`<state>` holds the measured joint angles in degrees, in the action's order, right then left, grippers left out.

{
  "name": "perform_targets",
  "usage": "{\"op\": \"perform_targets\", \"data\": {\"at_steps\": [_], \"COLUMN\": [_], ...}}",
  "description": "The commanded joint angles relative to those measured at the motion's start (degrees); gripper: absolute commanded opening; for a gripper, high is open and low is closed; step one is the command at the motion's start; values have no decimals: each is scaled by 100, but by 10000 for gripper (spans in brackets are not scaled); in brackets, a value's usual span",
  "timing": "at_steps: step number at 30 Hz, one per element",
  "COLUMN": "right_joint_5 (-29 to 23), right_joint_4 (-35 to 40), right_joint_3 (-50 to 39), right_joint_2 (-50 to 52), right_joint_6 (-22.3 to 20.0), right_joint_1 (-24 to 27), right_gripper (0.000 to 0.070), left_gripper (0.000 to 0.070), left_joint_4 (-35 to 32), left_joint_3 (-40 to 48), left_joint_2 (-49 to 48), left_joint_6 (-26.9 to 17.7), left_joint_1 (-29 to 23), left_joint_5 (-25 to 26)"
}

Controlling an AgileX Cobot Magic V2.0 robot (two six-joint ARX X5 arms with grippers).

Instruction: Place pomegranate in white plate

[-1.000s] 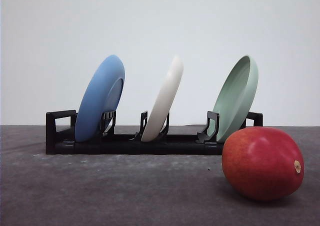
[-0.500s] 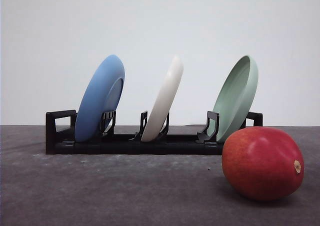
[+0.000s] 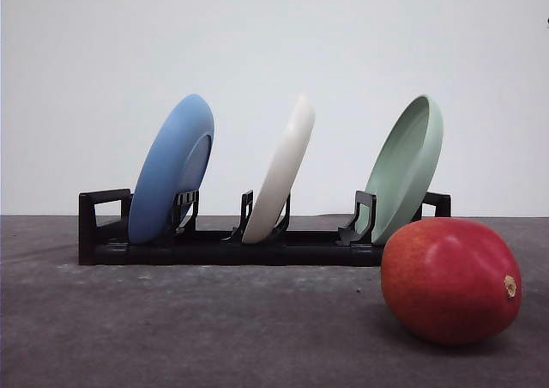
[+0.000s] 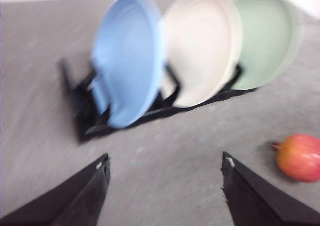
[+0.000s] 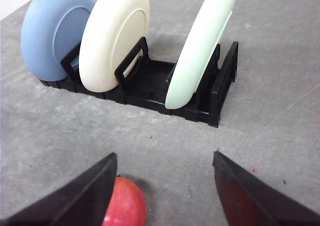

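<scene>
Covering the table (image 3: pixel 171 336): grey mat.

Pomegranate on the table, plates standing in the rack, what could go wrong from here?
The pomegranate is round and lies loose on the table, so a glancing touch could roll it. The white plate stands on edge in the black rack between the blue plate and green plate, so fruit set there may slide off.

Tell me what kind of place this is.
Probably a staged robot test bench, not a home kitchen: a bare grey tabletop against a plain white wall, a black dish rack holding a blue plate, the white plate and a green plate, and one pomegranate.
</scene>
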<state>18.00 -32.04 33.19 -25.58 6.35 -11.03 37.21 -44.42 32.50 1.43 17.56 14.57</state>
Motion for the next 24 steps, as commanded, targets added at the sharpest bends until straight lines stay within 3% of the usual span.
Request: {"op": "perform_targets", "data": {"at_steps": [1, 8, 17, 24], "right_joint_5": [4, 2, 2, 1], "right_joint_4": [90, 257, 313, 314], "right_joint_3": [92, 92, 92, 92], "right_joint_2": [-13, -13, -13, -13], "right_joint_6": [-35, -35, -37, -41], "right_joint_1": [-15, -15, -15, -15], "right_gripper": [392, 392, 392, 392], "left_gripper": [434, 434, 429, 429], "left_joint_4": [-134, -845, -2533, -4218], "left_joint_3": [-98, -98, -98, -98], "left_joint_2": [84, 642, 2059, 3294], "left_joint_6": [-440, -1159, -1130, -778], "left_joint_1": [103, 785, 1614, 2000], "left_joint_5": [69, 28, -405, -476]}}
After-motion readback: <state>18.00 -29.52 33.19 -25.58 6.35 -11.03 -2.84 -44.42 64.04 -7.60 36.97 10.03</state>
